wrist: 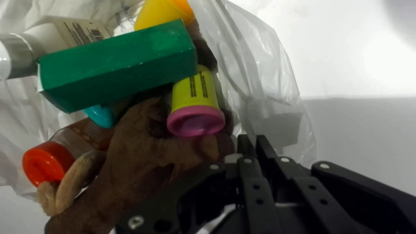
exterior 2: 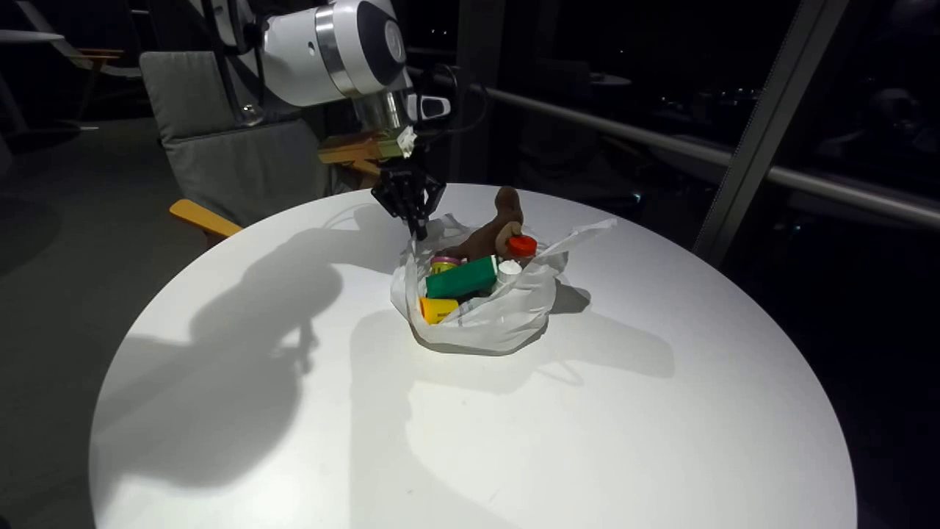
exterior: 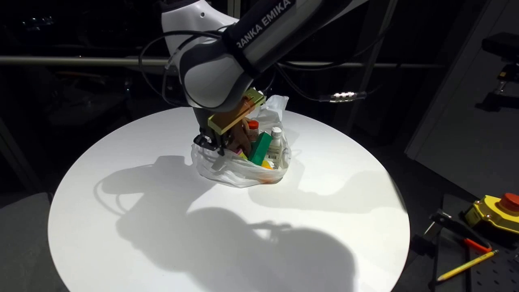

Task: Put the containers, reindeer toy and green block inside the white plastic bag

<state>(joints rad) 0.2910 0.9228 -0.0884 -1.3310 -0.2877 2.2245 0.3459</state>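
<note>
Gripper (wrist: 253, 138) and bag (exterior 2: 507, 323) meet at the rim, the fingers pressed nearly together, clenched on a fold of thin plastic. The task's goods all sit in the bag, off to one side of the hand. Closest are the reindeer (wrist: 139, 143), partly hidden by the fingers in the wrist view, and the pink-lidded pot (wrist: 193, 97), just beside their tips. Farther from the hand comes the green block (wrist: 117, 65), lying tilted; beyond that, the white-capped bottle (wrist: 63, 35) and the orange pot (wrist: 159, 14) (yellow along its side). The red-capped bottle (wrist: 87, 133) is across the reindeer from the hand. Only the wrist view catches a scrap of turquoise (wrist: 100, 115) tucked below the block. In an exterior view a chair (exterior 2: 191, 95) stands behind the hand, and the reindeer juts up above the bag; in an exterior view a pencil (exterior: 467, 265) and a red button (exterior: 510, 201) lie well apart from the hand, past the table (exterior: 381, 247).
</note>
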